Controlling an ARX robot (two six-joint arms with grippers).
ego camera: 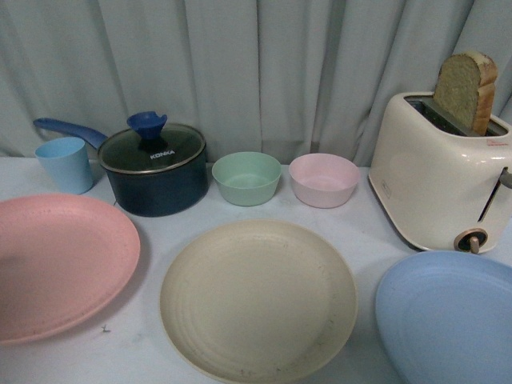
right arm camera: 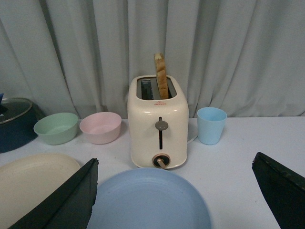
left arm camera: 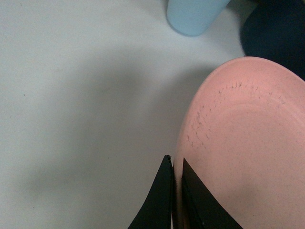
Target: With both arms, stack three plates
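Left wrist view: left claw (left arm camera: 175, 160) pinches pink plate (left arm camera: 248, 152) rim — right claw (right arm camera: 175, 159) gapes wide

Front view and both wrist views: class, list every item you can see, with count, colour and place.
Plates: three, near side of the table; pink plate left, cream-beige plate middle, light blue plate right.
Bowls: two, behind the cream-beige plate; green bowl, pink bowl.
Pot: one, dark blue, glass lid, back left.
Cups: two, light blue; first cup left of the pot, second cup beside the toaster, away from the bowls.
Toaster: one, cream, back right.
Bread slice: one, brown, upright in the toaster.
Curtain: grey, behind.
Table: white.
Left gripper: black, shut on the pink plate's rim.
Right gripper: black, open, over the light blue plate.
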